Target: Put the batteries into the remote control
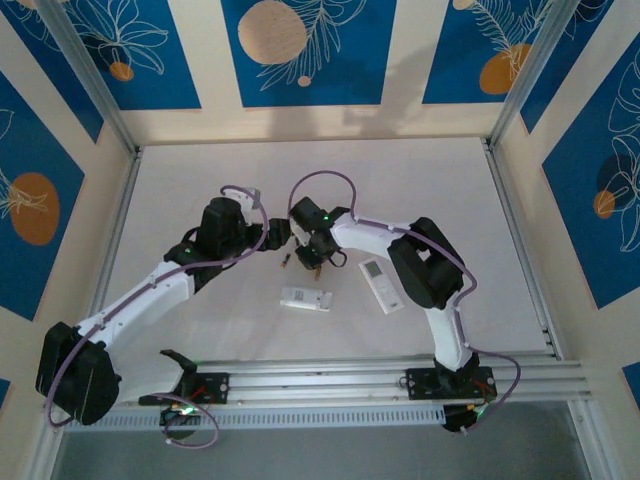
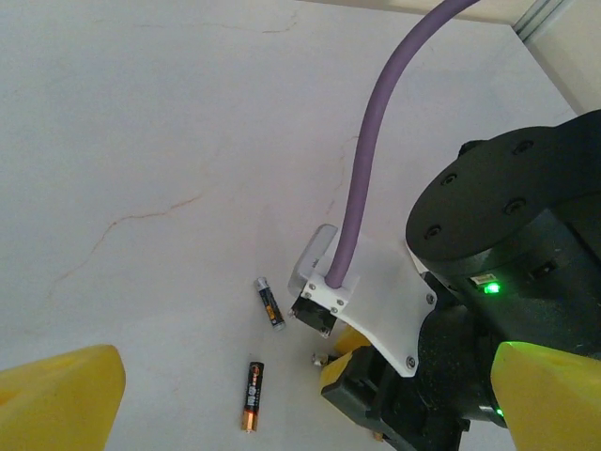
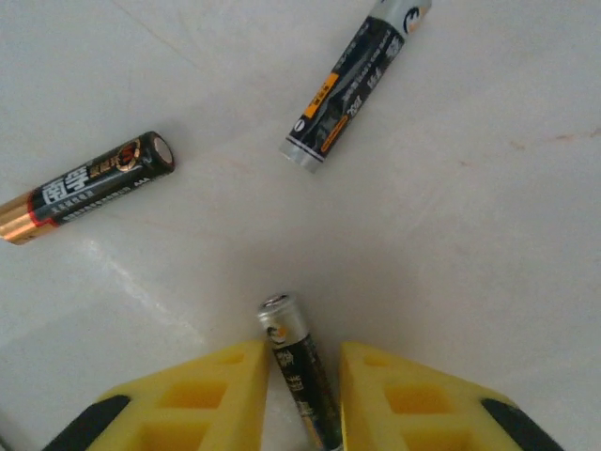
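R gripper [image 3: 302, 381] sits low over the table [image 3: 488, 244], yellow jaws narrowed either side of one battery [image 3: 293, 348] at 6 o'clock in its wrist view; can't tell if the pads actually pinch it. Battery no. 2 [image 3: 89, 188] lies loose at 9 o'clock, battery no. 3 [image 3: 357, 80] at 1 o'clock, well apart. L gripper [image 2: 300, 404] is spread wide, nothing in it, pointed at the R gripper. In top view the remote [image 1: 381, 284] lies at 4 o'clock of the grippers, a 2nd white slab [image 1: 305, 299] at 6 o'clock.
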Motion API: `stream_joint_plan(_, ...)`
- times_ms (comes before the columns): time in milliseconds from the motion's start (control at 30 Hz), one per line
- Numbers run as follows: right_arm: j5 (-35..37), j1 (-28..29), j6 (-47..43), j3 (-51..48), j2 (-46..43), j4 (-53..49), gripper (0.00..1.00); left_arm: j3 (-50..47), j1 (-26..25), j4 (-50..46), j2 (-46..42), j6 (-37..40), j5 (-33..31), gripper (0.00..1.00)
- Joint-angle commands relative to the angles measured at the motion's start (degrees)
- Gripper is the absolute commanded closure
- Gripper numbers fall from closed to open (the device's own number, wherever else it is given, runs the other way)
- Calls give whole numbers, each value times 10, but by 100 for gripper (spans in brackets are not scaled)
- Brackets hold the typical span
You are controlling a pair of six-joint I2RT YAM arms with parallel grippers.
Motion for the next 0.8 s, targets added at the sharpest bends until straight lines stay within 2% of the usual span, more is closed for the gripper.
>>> stream_joint_plan(0, 17, 4, 2, 11, 13, -11, 82, 6, 7, 8, 7, 7, 13, 0)
stream_joint_plan(167, 17, 3, 40, 5, -30, -1, 89, 3, 7, 8, 7, 10, 10, 0)
stream_joint_plan(233, 8, -3, 85, -9, -75, 9, 94, 4, 8, 5, 6, 13, 9, 0)
stream_joint_plan(267, 8, -8, 117, -20, -98, 15, 94, 5, 9, 2, 5, 15, 9, 0)
stream_joint_plan(400, 15, -20, 356, -153, -233, 80, 98, 8, 10, -4, -3, 31, 8, 0)
stream_joint_plan(533, 86, 31, 539, -234, -302, 46, 99, 3, 11, -5, -6, 35, 6, 0)
stream_joint_plan(667, 130, 95, 607, -252, -297, -1, 99, 0, 12, 4, 0, 32, 12, 0)
stream_joint_plan(767, 126, 110, 622, -263, -277, -12, 99, 3, 13, 4, 4, 31, 18, 0)
